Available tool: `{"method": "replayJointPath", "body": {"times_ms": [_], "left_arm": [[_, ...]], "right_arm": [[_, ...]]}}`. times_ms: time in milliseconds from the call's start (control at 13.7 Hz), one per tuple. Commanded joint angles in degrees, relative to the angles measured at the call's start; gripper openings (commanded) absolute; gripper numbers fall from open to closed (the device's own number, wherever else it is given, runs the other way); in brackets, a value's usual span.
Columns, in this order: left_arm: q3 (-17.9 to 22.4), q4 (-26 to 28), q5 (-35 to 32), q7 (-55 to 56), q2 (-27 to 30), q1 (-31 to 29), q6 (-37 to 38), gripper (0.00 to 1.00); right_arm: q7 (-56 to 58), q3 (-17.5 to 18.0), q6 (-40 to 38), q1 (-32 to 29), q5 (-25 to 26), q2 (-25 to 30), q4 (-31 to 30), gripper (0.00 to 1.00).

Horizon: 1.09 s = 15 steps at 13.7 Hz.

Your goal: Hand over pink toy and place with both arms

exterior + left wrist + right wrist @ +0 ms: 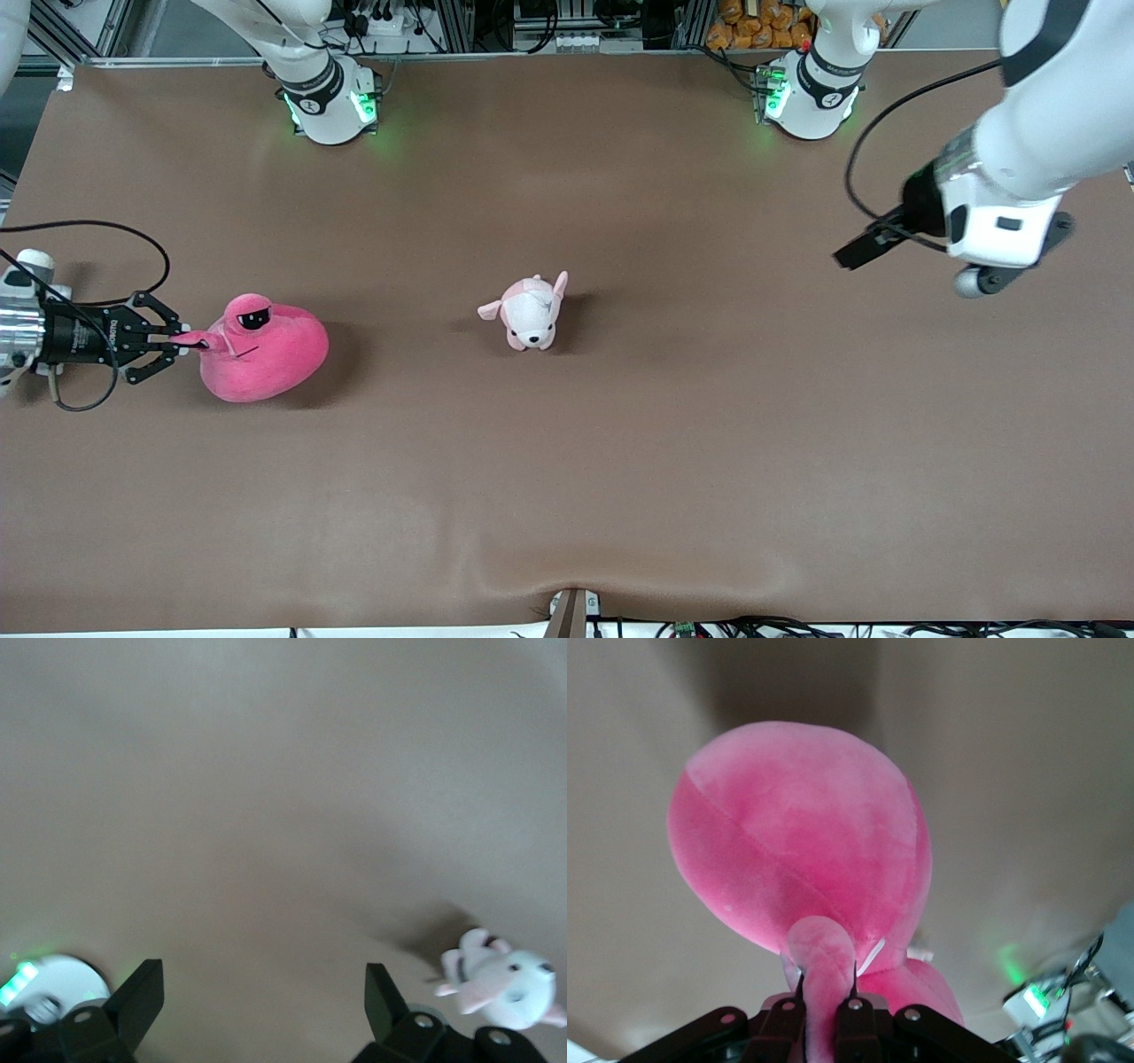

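The right gripper pinched a flap of the pink toy; a deeper grip would have been advisable before lifting. The left gripper was moving, wide apart, well away from the toy.

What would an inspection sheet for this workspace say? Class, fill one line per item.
Surface: brown table cover, wrinkled at the near edge.
Job's things: pink toy toward the right arm's end.
Clutter: puppy plush mid-table.
Grippers: right gripper shut on the pink toy's flap; left gripper open, raised over bare table.
Cables: black cable looped off the left arm.
Surroundings: frame and gear along the bases.
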<state>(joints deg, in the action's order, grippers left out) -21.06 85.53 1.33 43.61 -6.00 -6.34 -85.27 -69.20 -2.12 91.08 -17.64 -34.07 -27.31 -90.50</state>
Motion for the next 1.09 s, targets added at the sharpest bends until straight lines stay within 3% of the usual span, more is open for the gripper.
{"method": "replayJointPath", "body": {"times_ms": [0,146,219,292,365,511,657,803,1021], "left_arm": [[-0.5,0.1,-3.1,-11.1,2.3,-2.2,1.1,1.0],[-0.2,-0.2,-4.2,-18.5,2.4,-3.8,1.1,1.0],[-0.3,-0.3,-5.2,-20.0,2.4,-4.6,1.1,1.0],[-0.4,-0.3,-6.2,-20.2,2.4,-4.7,1.1,1.0],[-0.4,-0.4,-6.5,-20.3,2.3,-4.7,1.1,1.0],[-0.6,-2.4,-7.7,-21.2,2.0,-4.7,1.1,1.0],[-0.5,-2.6,-8.4,-23.3,2.2,-4.8,1.1,1.0],[-0.5,-2.8,-8.2,-25.3,2.1,-5.3,1.0,1.0],[1.2,-3.0,-7.4,-28.9,3.4,-5.8,0.5,1.0]], "right_arm": [[14.5,1.4,4.3,-6.4,0.1,1.1,-8.7,0.0],[15.1,1.4,6.6,-5.5,0.1,1.2,-10.8,0.0],[15.1,1.4,6.2,-5.4,0.4,0.9,-9.9,0.15],[16.1,1.5,5.0,-6.0,1.6,0.9,-8.3,0.71],[16.7,1.7,1.6,-5.3,3.8,1.3,-6.9,1.0],[15.8,1.8,-6.7,-2.7,8.3,1.2,1.6,1.0],[15.8,1.9,-16.1,-1.3,8.2,1.2,11.3,1.0],[16.0,2.0,-20.7,2.0,8.3,1.7,19.8,1.0],[16.1,3.0,-27.0,6.6,8.4,6.2,24.7,1.0]]}}
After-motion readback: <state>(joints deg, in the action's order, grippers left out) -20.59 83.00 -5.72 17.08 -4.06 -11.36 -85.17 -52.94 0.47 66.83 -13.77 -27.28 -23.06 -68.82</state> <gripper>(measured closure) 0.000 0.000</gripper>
